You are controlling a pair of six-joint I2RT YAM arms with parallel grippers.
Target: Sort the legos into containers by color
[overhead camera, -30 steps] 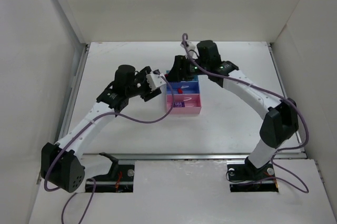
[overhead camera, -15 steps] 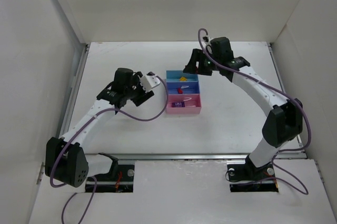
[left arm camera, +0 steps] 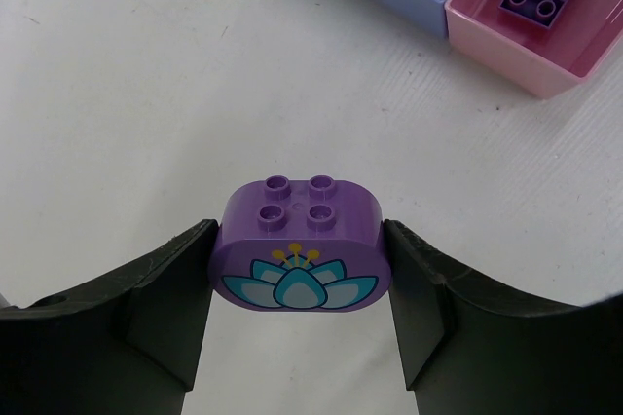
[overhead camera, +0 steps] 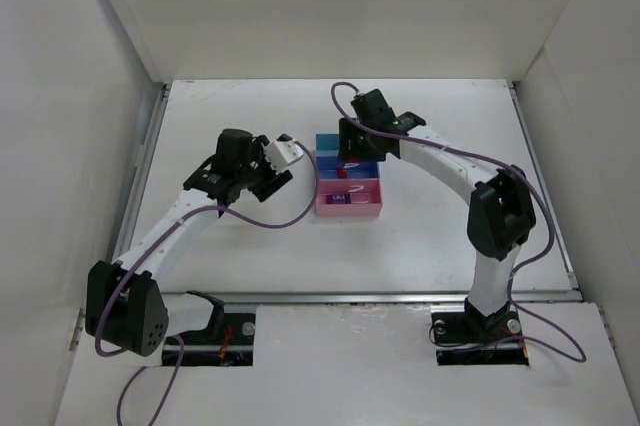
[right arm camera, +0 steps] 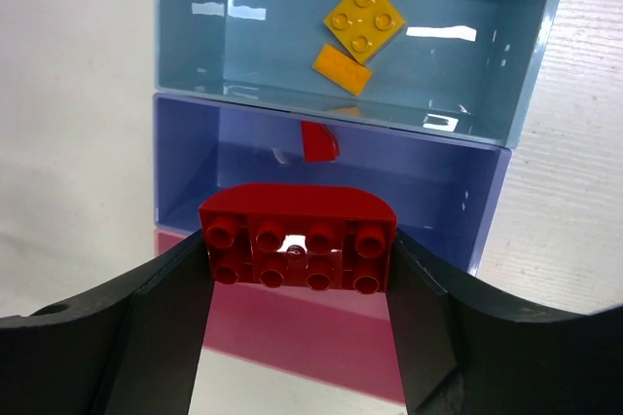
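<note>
right gripper [right arm camera: 297,264] pinches red brick [right arm camera: 297,225] (over tray [right arm camera: 433,176])

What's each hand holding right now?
Left hand: closed on the purple flower brick.
Right hand: closed on the red brick.
</note>
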